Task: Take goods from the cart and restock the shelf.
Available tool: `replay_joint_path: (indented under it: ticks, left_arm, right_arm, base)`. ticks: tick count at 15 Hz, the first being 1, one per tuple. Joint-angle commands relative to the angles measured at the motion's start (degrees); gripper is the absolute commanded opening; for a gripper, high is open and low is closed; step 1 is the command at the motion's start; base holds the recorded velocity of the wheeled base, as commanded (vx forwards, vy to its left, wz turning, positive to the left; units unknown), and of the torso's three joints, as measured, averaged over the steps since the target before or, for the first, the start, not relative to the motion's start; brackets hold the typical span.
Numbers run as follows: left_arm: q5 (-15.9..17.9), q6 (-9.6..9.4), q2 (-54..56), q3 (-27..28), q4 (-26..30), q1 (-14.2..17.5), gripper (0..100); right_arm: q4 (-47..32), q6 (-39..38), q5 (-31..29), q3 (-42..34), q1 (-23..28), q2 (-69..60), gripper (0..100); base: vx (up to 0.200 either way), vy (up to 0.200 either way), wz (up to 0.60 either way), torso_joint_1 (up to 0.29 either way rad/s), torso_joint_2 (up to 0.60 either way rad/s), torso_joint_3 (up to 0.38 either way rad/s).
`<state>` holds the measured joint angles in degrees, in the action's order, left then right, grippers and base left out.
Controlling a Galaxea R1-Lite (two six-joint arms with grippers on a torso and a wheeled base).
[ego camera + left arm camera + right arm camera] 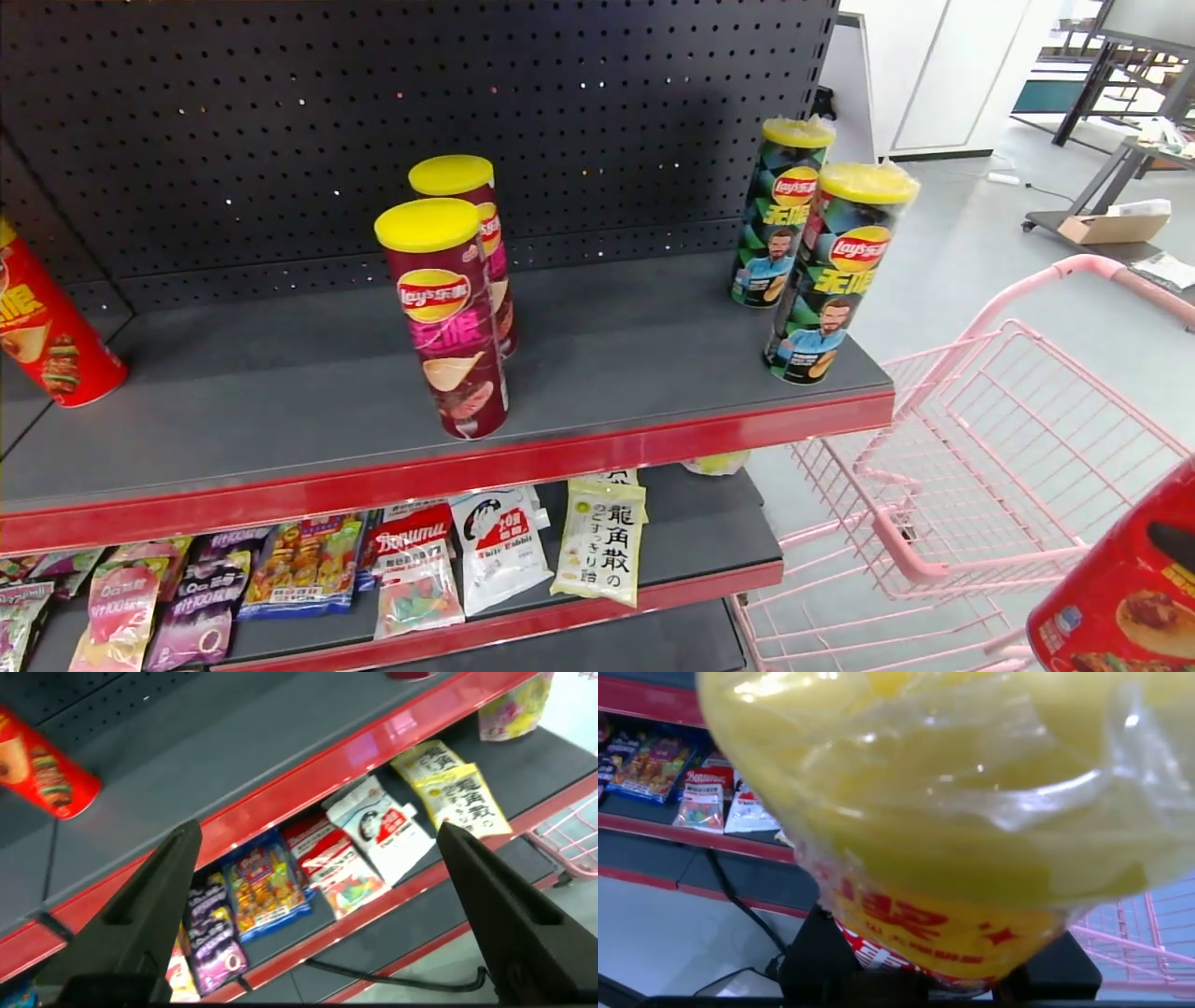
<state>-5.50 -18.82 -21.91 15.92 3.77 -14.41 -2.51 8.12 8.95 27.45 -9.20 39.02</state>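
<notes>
Close by, the right gripper (934, 975) is clamped on a red chip can (1120, 597) with a yellow lid (952, 765), near the pink cart (990, 439). The left gripper (322, 891) hangs with its fingers wide apart and nothing in them, before the snack bags (271, 882). Farther back, the upper shelf (280, 401) holds two purple cans (448, 327), two green cans (822, 280) and another red can (47, 327).

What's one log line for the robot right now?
right tool: holds red can by cart | left tool: open, empty, near lower shelf | top shelf: five cans standing
</notes>
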Motion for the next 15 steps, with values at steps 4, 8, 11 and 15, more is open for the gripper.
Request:
replay_joint_path:
  ticks: [4, 8, 11, 15]
  left_arm:
    - [-0.04, -0.07, -0.07, 0.08, -0.08, 0.00, 100]
    - [-0.04, -0.07, -0.07, 0.25, -0.08, 0.08, 100]
    - [-0.04, -0.16, -0.24, 0.25, -0.08, 0.00, 100]
    - [-0.04, -0.16, -0.42, 0.25, -0.08, 0.00, 100]
  right_arm:
    - [-0.04, 0.23, -0.07, -0.12, -0.02, 0.70, 0]
    - [-0.39, 0.85, -0.07, -0.21, 0.06, 0.53, 0]
    - [-0.39, 2.08, -0.16, -1.09, 0.15, 0.53, 0]
    - [-0.21, 2.08, -0.25, -1.17, 0.06, 0.70, 0]
  base:
    - [0.000, 0.200, 0.00, 0.002, 0.00, 0.004]
    - [0.000, 0.200, 0.00, 0.001, 0.00, 0.000]
    - [0.000, 0.200, 0.00, -0.001, 0.00, 0.001]
    - [0.000, 0.200, 0.00, 0.007, 0.00, 0.004]
